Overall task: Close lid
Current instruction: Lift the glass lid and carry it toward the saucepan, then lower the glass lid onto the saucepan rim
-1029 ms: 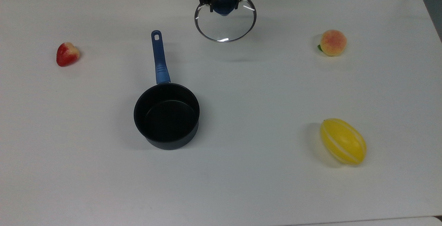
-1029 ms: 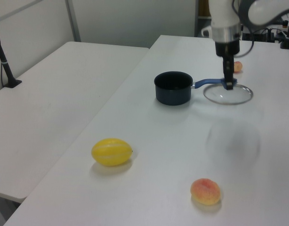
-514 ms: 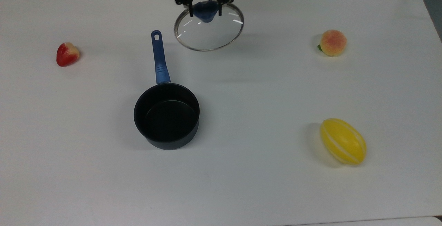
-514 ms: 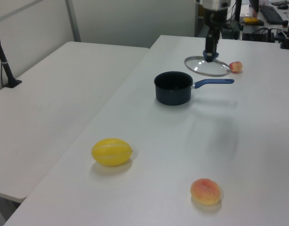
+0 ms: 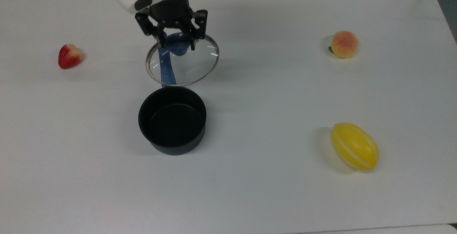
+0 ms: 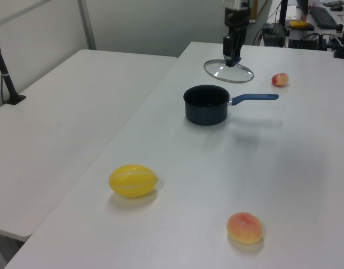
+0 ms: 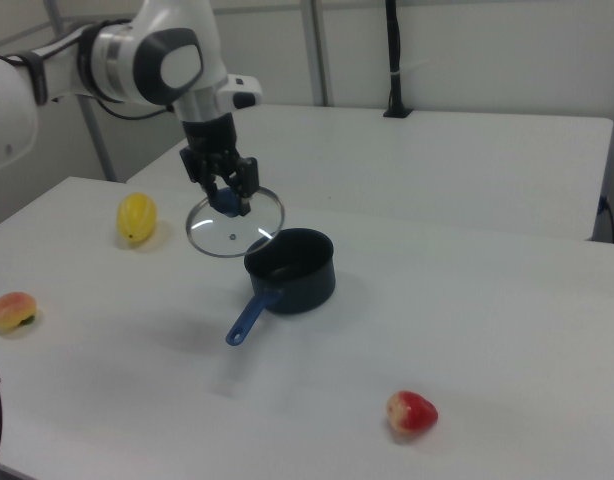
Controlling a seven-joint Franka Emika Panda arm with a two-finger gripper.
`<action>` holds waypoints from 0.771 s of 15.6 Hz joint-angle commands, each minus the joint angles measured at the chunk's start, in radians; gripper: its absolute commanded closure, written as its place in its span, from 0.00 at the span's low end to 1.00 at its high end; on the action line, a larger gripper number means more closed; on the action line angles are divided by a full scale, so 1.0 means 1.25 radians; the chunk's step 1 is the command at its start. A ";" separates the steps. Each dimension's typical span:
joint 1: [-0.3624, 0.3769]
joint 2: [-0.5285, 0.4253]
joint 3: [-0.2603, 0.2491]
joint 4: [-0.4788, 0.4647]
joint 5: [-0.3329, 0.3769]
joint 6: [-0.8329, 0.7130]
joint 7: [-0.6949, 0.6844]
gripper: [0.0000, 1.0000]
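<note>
1. I have the gripper (image 5: 177, 44) clamped on the blue knob (image 5: 178, 46) of the lid (image 5: 194, 66), its two fingers pressed against the knob's sides; the right view shows the same grip (image 7: 230, 200).
2. The lid (image 6: 228, 71) hangs in the air, clear of the table (image 5: 271, 191), roughly level with a slight tilt. In the left view it floats above and behind the saucepan.
3. In the top view the lid sits just above the saucepan (image 5: 172, 119) in the frame, its lower rim almost meeting the pan's upper edge. I see part of the pan's blue handle (image 5: 166, 68) through the glass.
4. The saucepan stands upright, open and uncovered. In the right view the lid (image 7: 232, 232) overlaps the pan's far rim (image 7: 290, 268) on the right view's left.
5. A strawberry (image 5: 69, 56) lies well apart at the top view's left.
6. A peach (image 5: 344, 44) rests at the top view's upper right, and a yellow melon (image 5: 354, 146) lies at its lower right, both far from the pan.
</note>
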 commanded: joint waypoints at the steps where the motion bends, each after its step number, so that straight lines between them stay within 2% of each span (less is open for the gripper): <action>1: 0.008 0.069 -0.013 0.071 -0.016 0.022 0.010 0.80; 6: 0.004 0.150 -0.014 0.151 -0.035 0.031 0.010 0.79; 12: 0.010 0.192 -0.018 0.161 -0.050 0.087 0.012 0.79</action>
